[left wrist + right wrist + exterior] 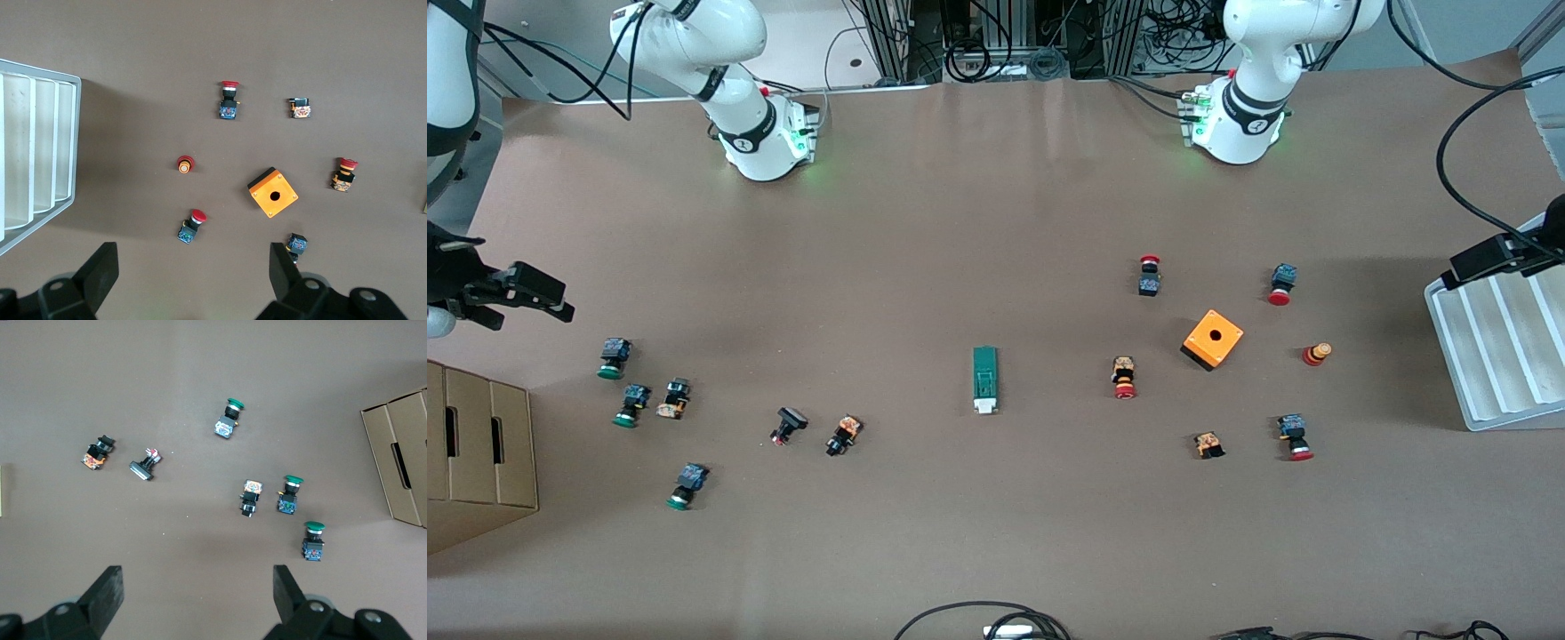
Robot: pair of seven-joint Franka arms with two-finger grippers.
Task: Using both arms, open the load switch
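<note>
The load switch (984, 380) is a slim dark-green block with a white tab at the end nearer the front camera. It lies flat mid-table, with nothing touching it. My right gripper (541, 298) hangs open over the right arm's end of the table, above the green push buttons (290, 495). Its black fingers (107, 590) stand wide apart over bare table. My left gripper (1489, 258) hangs open at the left arm's end, over the edge of the white rack. Its fingers (283, 267) are also wide apart and empty.
An orange cube box (1213, 339) with a hole sits among red push buttons (1124, 377) toward the left arm's end. A white ribbed rack (1494, 356) lies at that table end. A cardboard box (480, 453) stands at the right arm's end. Green and black buttons (624, 405) lie beside it.
</note>
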